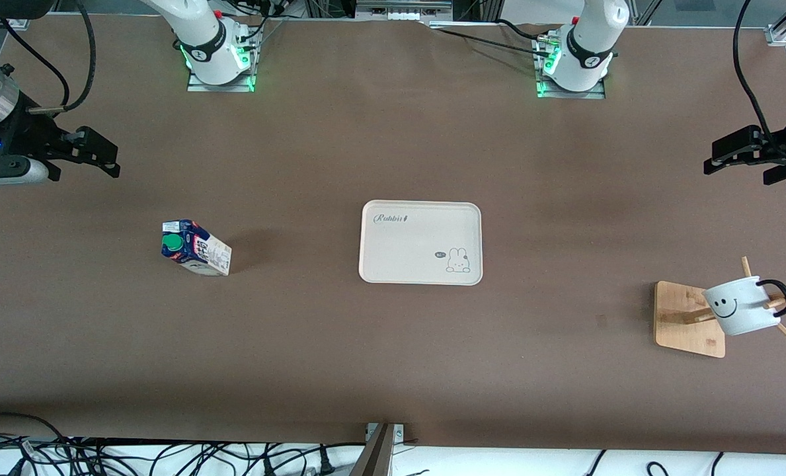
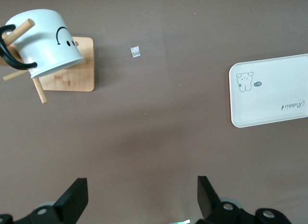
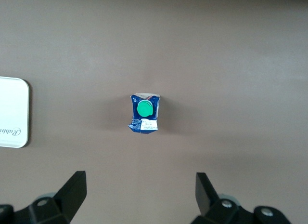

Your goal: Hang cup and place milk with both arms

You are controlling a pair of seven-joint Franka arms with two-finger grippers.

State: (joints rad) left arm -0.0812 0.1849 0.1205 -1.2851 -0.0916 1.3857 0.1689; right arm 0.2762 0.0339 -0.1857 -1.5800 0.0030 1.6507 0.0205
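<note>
The cup (image 1: 742, 305) already hangs by its handle on the wooden rack (image 1: 690, 319) at the left arm's end of the counter (image 1: 393, 357). The milk (image 1: 196, 248) stands well apart from the tray (image 1: 421, 242), toward the right arm's end. The left claw (image 1: 740, 153) and right claw (image 1: 92, 153) both hover wide open and empty. The small carton could tip or skid if the right claw closes off-centre or too near its green cap

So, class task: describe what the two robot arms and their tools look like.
Both arms are glossy white with black bands at the joints and green lights at the bases. The right tool and left tool are black, two-fingered and angular. Dark cables loop to each wrist; the right arm shows a silver metal cylinder.
</note>
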